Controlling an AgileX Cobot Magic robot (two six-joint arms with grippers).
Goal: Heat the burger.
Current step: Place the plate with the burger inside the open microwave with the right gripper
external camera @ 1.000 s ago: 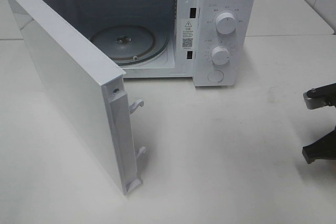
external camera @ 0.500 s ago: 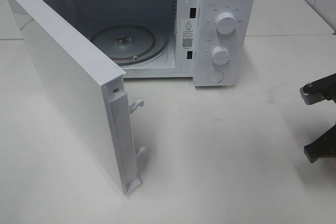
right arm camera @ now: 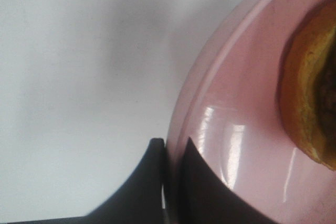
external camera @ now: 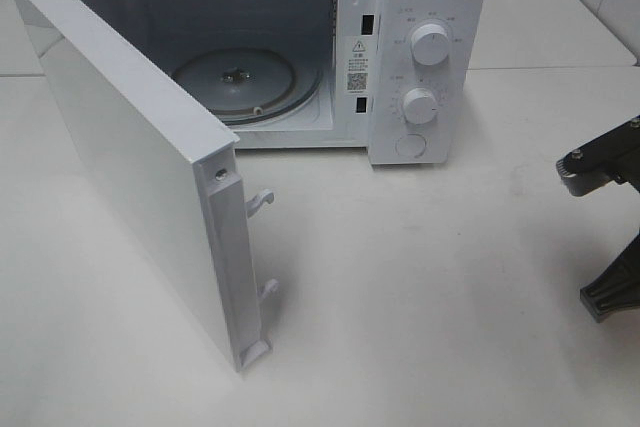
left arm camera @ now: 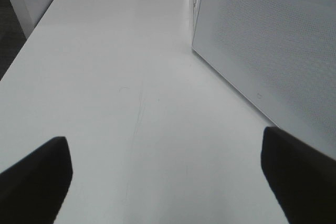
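Pinching the rim of a glossy pink round plate (right arm camera: pixel 236 182), the right arm's dark fingers (right arm camera: pixel 144 187) were clenched tight. On it sat the golden-brown bunned burger (right arm camera: pixel 307 87), mostly cut off; probably light, soft and prone to sliding, so best carried level by the plate. The left arm's fingers (left arm camera: pixel 37 177) were spread over the white worktop (left arm camera: pixel 131 77). Beyond, the white microwave (external camera: pixel 420 7) stood open; from overhead, plate and burger were unseen.

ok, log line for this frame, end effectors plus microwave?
microwave door open | turntable bare | left end effector open, empty | right end effector shut on pink plate rim | burger on plate
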